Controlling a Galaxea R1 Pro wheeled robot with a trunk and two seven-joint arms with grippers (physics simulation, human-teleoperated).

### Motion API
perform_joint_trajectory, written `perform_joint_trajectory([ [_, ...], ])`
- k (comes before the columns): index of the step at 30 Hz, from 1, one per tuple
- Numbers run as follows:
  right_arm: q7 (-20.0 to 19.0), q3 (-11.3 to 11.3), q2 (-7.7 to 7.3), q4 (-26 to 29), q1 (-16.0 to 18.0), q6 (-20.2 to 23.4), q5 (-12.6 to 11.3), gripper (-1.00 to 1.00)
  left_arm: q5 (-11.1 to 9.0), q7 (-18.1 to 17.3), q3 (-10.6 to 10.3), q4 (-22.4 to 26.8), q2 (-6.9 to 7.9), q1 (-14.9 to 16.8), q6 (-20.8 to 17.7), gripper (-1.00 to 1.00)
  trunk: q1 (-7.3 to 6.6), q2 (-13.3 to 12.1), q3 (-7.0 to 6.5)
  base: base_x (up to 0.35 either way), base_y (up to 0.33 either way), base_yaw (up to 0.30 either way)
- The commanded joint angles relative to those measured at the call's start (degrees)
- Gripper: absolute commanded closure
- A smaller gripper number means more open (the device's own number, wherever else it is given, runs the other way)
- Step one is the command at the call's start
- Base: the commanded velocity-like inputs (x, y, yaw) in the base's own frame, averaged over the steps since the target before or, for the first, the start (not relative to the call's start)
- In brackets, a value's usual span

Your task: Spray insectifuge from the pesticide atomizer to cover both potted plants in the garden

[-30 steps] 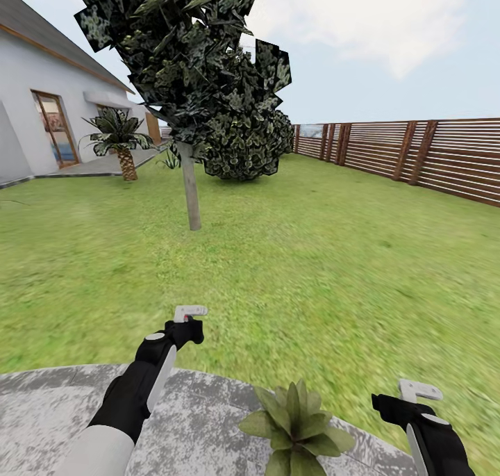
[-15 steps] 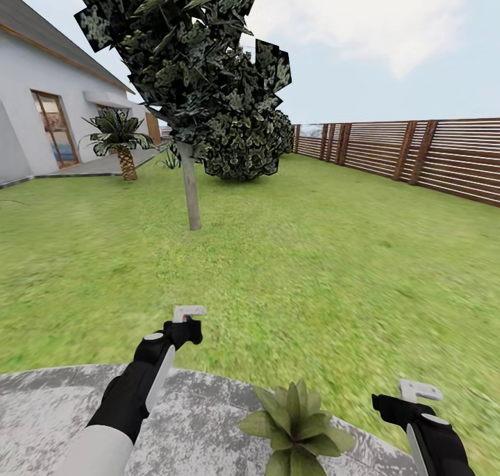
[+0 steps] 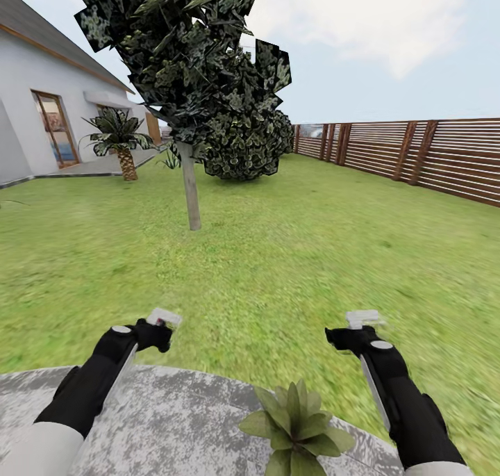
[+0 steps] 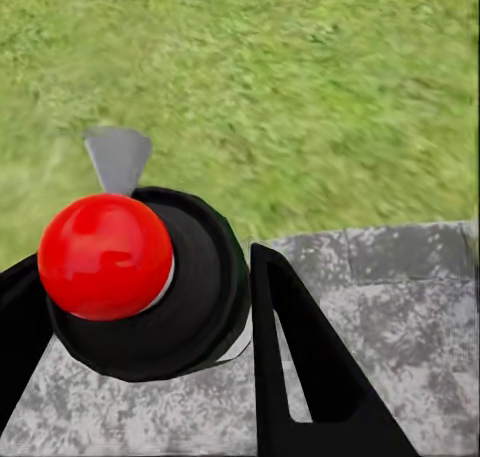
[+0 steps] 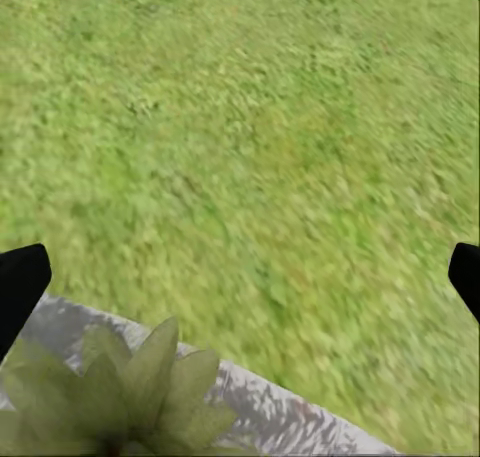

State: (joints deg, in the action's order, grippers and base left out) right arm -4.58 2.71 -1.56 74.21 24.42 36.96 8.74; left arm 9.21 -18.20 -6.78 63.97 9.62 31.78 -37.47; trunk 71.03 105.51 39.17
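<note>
The left gripper (image 4: 150,307) is clamping the atomizer (image 4: 140,277), so pickup looks done. The right gripper (image 5: 240,277) is hanging wide open and empty above a potted plant (image 3: 295,424) at the patio (image 3: 173,420) edge. Spraying is yet to begin.

Atomizer (image 4: 150,287) glossy red cap, dark smooth body; patio (image 3: 180,420) rough mottled stone; fence (image 3: 430,156) wood slats.

Black forearms (image 3: 97,382) w/ white stripes, white upper sleeves
</note>
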Motion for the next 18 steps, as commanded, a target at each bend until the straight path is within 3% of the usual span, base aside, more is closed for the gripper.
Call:
perform_joint_trajectory([
  [1, -2.8, -0.9, -0.01, -0.2, 1.2, 0.3, 0.7, -1.00, 1.9, -4.0, -0.3, 0.1, 1.15, 0.0, -0.1, 1.00, -0.01, 0.0, 0.06, 0.000, 0.000, 0.000],
  [3, -7.1, -1.6, -0.01, -0.6, 3.3, 0.3, 0.7, -1.00, 3.9, -9.1, -0.4, 0.1, 2.47, 0.0, 0.7, 1.00, -0.01, 0.0, 0.06, 0.000, 0.000, 0.000],
  [4, -12.5, -2.0, -0.02, -1.1, 6.0, 0.3, 0.7, -1.00, 5.9, -14.0, -0.5, 0.1, 3.54, 0.0, 2.5, 1.00, -0.01, 0.0, 0.06, 0.000, 0.000, 0.000],
  [6, -18.9, -2.2, -0.02, -2.4, 8.5, 0.4, 0.7, -1.00, 8.0, -19.0, -0.6, 0.0, 4.45, 0.0, 5.4, 1.00, -0.01, 0.0, 0.06, 0.000, 0.000, 0.000],
  [7, -21.0, -2.3, -0.02, -2.9, 9.4, 0.4, 0.7, -1.00, 8.7, -20.7, -0.6, 0.0, 4.68, 0.0, 6.5, 1.00, -0.01, 0.0, 0.06, 0.000, 0.000, 0.000],
  [11, -34.8, -2.4, -0.02, -5.1, 14.2, 0.5, 0.8, -1.00, 14.4, -36.2, -0.5, 0.1, 5.48, 0.0, 13.4, 1.00, -0.01, 0.0, 0.06, 0.000, 0.000, 0.000],
  [14, -42.1, -2.5, -0.02, -5.4, 15.0, 0.5, 1.1, -1.00, 17.6, -43.4, -0.4, 0.3, 5.61, 0.0, 15.1, 1.00, -0.01, 0.0, 0.06, 0.000, 0.000, 0.000],
  [15, -46.5, -2.6, 0.00, -5.5, 15.2, 0.6, 1.6, -1.00, 19.3, -46.3, -0.4, 0.4, 5.60, 0.0, 15.9, 1.00, -0.01, 0.0, 0.06, 0.000, 0.000, 0.000],
  [16, -51.7, -3.0, 0.16, -5.5, 15.3, 0.5, 3.4, -1.00, 22.4, -50.4, -0.4, 0.4, 5.59, 0.0, 16.9, 1.00, -0.01, 0.0, 0.06, 0.000, 0.000, 0.000],
  [18, -53.2, -4.1, 0.40, -5.6, 15.4, 0.5, 5.8, -1.00, 24.9, -54.1, -0.4, 0.4, 5.59, 0.1, 17.1, 1.00, -0.01, 0.0, 0.06, 0.000, 0.000, 0.000],
])
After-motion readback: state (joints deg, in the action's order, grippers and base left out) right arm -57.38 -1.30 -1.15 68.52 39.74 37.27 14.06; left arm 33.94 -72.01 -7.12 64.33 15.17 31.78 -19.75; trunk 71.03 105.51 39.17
